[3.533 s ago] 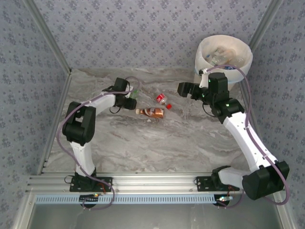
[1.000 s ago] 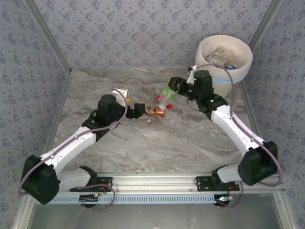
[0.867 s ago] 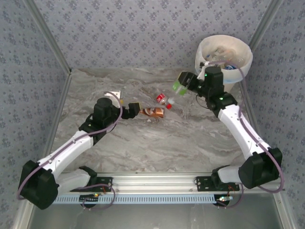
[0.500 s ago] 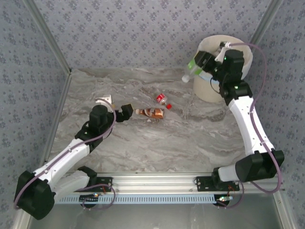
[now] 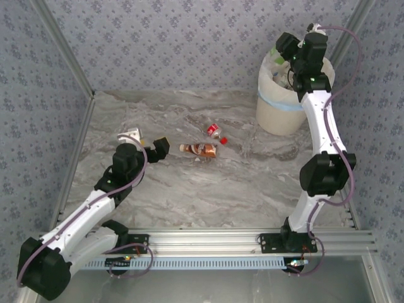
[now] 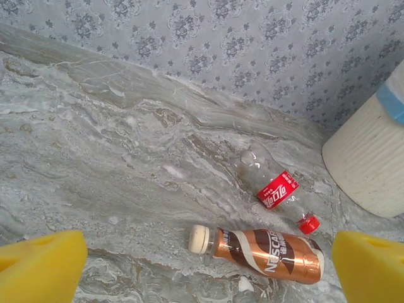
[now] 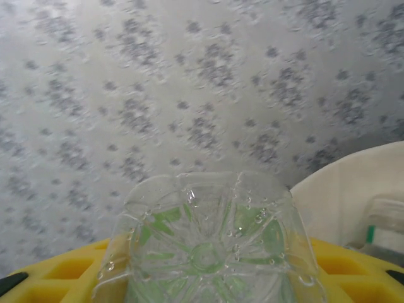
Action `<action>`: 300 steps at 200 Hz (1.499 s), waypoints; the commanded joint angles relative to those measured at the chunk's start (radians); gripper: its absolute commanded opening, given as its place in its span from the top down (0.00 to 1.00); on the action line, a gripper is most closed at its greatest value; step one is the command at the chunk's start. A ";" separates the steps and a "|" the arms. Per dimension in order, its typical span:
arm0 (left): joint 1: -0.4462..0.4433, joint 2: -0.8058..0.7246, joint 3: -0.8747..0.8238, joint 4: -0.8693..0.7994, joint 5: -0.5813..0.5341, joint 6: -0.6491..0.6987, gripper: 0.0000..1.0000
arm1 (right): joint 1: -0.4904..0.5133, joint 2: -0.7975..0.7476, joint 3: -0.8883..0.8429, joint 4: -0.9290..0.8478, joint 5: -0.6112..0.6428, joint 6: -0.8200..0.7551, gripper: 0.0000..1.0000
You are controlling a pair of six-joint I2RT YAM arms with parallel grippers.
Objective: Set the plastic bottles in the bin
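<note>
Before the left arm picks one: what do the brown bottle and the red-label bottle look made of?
Brown bottle: probably plastic under a glossy, metallic copper sleeve, judging by its bright highlights; cream cap. Red-label bottle: thin clear plastic, since the tabletop shows through it; glossy red label and cap.

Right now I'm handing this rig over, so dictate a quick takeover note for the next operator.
Right gripper: shut on a green-label bottle, raised at the rim of the bin, not yet released.
Left gripper: open and empty, low over the table.
On the table: the Nescafe bottle and the red-label bottle, both lying down near the left gripper.
Left to do: drop the held bottle, then bin those two.
</note>
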 commanded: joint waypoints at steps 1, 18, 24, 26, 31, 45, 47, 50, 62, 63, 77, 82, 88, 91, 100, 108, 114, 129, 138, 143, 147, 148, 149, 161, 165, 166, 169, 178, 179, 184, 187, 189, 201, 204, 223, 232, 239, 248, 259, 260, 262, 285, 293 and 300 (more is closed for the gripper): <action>0.006 -0.015 -0.010 0.001 -0.021 -0.001 0.01 | -0.032 0.018 0.043 0.025 0.100 0.027 0.43; 0.007 -0.016 -0.015 -0.001 -0.024 -0.005 0.00 | -0.062 0.024 0.037 0.005 0.083 0.069 0.43; 0.007 -0.016 -0.017 0.000 -0.024 -0.007 0.00 | -0.072 0.021 0.027 -0.001 0.077 0.085 0.43; 0.007 -0.016 -0.018 0.001 -0.025 -0.008 0.01 | -0.075 0.018 0.019 0.001 0.073 0.086 0.43; 0.007 -0.016 -0.020 0.002 -0.026 -0.010 0.01 | -0.083 0.013 0.001 0.006 0.066 0.087 0.43; 0.009 -0.015 -0.024 0.004 -0.027 -0.013 0.00 | -0.107 -0.011 -0.053 0.028 0.048 0.127 0.43; 0.009 -0.015 -0.024 0.004 -0.027 -0.013 0.00 | -0.109 -0.015 -0.062 0.032 0.046 0.129 0.43; 0.009 -0.015 -0.024 0.004 -0.027 -0.014 0.01 | -0.113 -0.021 -0.073 0.037 0.042 0.129 0.42; 0.010 -0.012 -0.025 0.004 -0.027 -0.014 0.01 | -0.128 -0.029 -0.096 0.038 0.009 0.119 0.42; 0.010 -0.012 -0.025 0.003 -0.027 -0.014 0.01 | -0.129 -0.029 -0.096 0.037 0.003 0.118 0.41; 0.010 -0.005 -0.023 0.005 -0.025 -0.016 0.01 | -0.152 -0.016 -0.085 0.012 -0.101 0.104 0.41; 0.010 -0.003 -0.021 0.007 -0.025 -0.015 0.01 | -0.157 -0.010 -0.081 0.000 -0.124 0.104 0.41; 0.011 0.002 -0.020 0.007 -0.024 -0.016 0.00 | -0.162 -0.005 -0.084 -0.005 -0.141 0.103 0.41; 0.010 0.003 -0.019 0.007 -0.025 -0.016 0.01 | -0.164 -0.004 -0.085 -0.005 -0.146 0.103 0.41; 0.011 0.010 -0.016 0.008 -0.021 -0.016 0.01 | -0.162 0.009 -0.084 -0.001 -0.176 0.057 0.40; 0.011 0.017 -0.013 0.009 -0.020 -0.018 0.01 | -0.164 0.034 -0.063 0.001 -0.226 0.030 0.39; 0.011 0.023 -0.011 0.010 -0.018 -0.019 0.01 | -0.166 0.061 -0.027 -0.009 -0.263 0.011 0.39; 0.011 0.037 -0.001 0.008 -0.010 -0.021 0.00 | -0.162 0.141 0.088 -0.088 -0.310 -0.029 0.36; 0.011 0.043 0.003 0.004 -0.003 -0.022 0.01 | -0.162 0.194 0.155 -0.136 -0.314 -0.044 0.34; 0.011 0.045 0.005 0.002 -0.001 -0.024 0.01 | -0.161 0.220 0.192 -0.159 -0.311 -0.044 0.32; 0.012 0.046 0.007 0.000 0.001 -0.025 0.01 | -0.162 0.243 0.219 -0.184 -0.313 -0.041 0.31; 0.012 0.046 0.007 0.000 0.001 -0.026 0.01 | -0.163 0.248 0.228 -0.189 -0.315 -0.041 0.31; 0.012 0.047 0.007 -0.001 0.000 -0.027 0.01 | -0.163 0.251 0.235 -0.194 -0.317 -0.041 0.30; 0.012 0.044 0.005 -0.004 0.002 -0.032 0.01 | -0.168 0.311 0.321 -0.244 -0.359 -0.039 0.26; 0.013 0.043 0.004 -0.005 0.003 -0.033 0.01 | -0.169 0.329 0.351 -0.268 -0.368 -0.036 0.23; 0.013 0.042 0.004 -0.006 0.003 -0.033 0.01 | -0.169 0.334 0.354 -0.274 -0.369 -0.035 0.22; 0.013 0.041 0.004 -0.007 0.005 -0.034 0.01 | -0.169 0.346 0.379 -0.292 -0.370 -0.033 0.21; 0.013 0.039 0.004 -0.012 0.006 -0.035 0.01 | -0.169 0.367 0.419 -0.327 -0.371 -0.036 0.17; 0.013 0.039 0.004 -0.012 0.006 -0.034 0.01 | -0.168 0.367 0.424 -0.329 -0.370 -0.037 0.17; 0.013 0.040 0.005 -0.018 0.007 -0.033 0.00 | -0.167 0.368 0.432 -0.340 -0.361 -0.043 0.15; 0.013 0.039 0.005 -0.021 0.007 -0.033 0.01 | -0.165 0.366 0.433 -0.343 -0.348 -0.045 0.14; 0.013 0.040 0.007 -0.023 0.007 -0.033 0.01 | -0.165 0.363 0.433 -0.345 -0.340 -0.047 0.14; 0.013 0.042 0.010 -0.034 0.003 -0.031 0.00 | -0.161 0.346 0.427 -0.354 -0.297 -0.067 0.12; 0.013 0.044 0.011 -0.036 0.003 -0.031 0.00 | -0.161 0.341 0.426 -0.357 -0.286 -0.071 0.12; 0.013 0.059 0.017 -0.046 -0.001 -0.036 0.01 | -0.160 0.316 0.420 -0.379 -0.241 -0.090 0.11; 0.013 0.069 0.021 -0.047 -0.001 -0.039 0.01 | -0.160 0.301 0.412 -0.385 -0.229 -0.097 0.11; 0.013 0.078 0.025 -0.047 0.000 -0.043 0.01 | -0.158 0.289 0.403 -0.386 -0.223 -0.105 0.11; 0.013 0.090 0.029 -0.045 0.003 -0.046 0.00 | -0.154 0.273 0.391 -0.390 -0.200 -0.118 0.11; 0.013 0.108 0.035 -0.044 0.008 -0.050 0.01 | -0.144 0.265 0.380 -0.395 -0.154 -0.137 0.11; 0.013 0.109 0.036 -0.044 0.009 -0.050 0.01 | -0.143 0.265 0.380 -0.395 -0.151 -0.139 0.11; 0.013 0.113 0.037 -0.043 0.009 -0.051 0.01 | -0.142 0.265 0.379 -0.396 -0.147 -0.142 0.11; 0.013 0.149 0.055 -0.039 0.028 -0.053 0.01 | -0.128 0.297 0.400 -0.411 -0.221 -0.186 0.11; 0.013 0.160 0.062 -0.043 0.033 -0.054 0.01 | -0.124 0.312 0.413 -0.419 -0.238 -0.189 0.10; 0.014 0.167 0.067 -0.048 0.035 -0.055 0.00 | -0.119 0.321 0.419 -0.423 -0.239 -0.191 0.10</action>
